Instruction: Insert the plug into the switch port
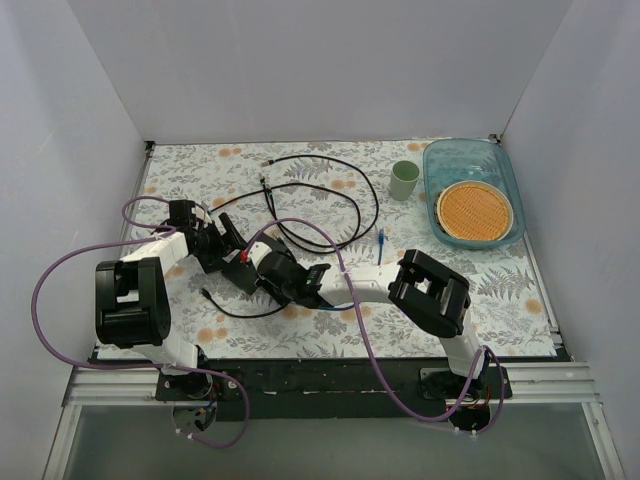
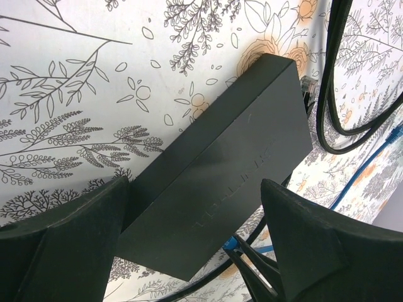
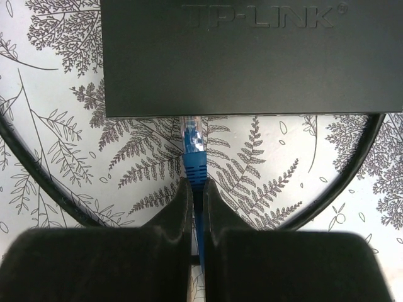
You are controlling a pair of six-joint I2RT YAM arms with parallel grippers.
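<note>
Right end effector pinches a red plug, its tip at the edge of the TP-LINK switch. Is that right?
Not quite: the plug is blue, not red, as the right wrist view shows. The right end effector does pinch it, its tip at the edge of the switch.

Both arms are the same build: the left arm (image 1: 130, 300) at lower left and the right arm (image 1: 430, 290) at lower right are white tubes joined by chunky, boxy black joint housings. Both sit on a black base plate (image 1: 330, 382) on a silver rail (image 1: 120, 385) along the bottom of the frame. Each trails a purple cable (image 1: 40, 290), the left one looping wide off the left side, and there's a small red patch (image 1: 243, 257) on the black hardware near mid-frame. Up close, the left gripper (image 2: 195, 189) and right gripper (image 3: 196, 184) have plain matte black fingers (image 2: 63, 245), thick wedges tapering to blunt tips.
</note>
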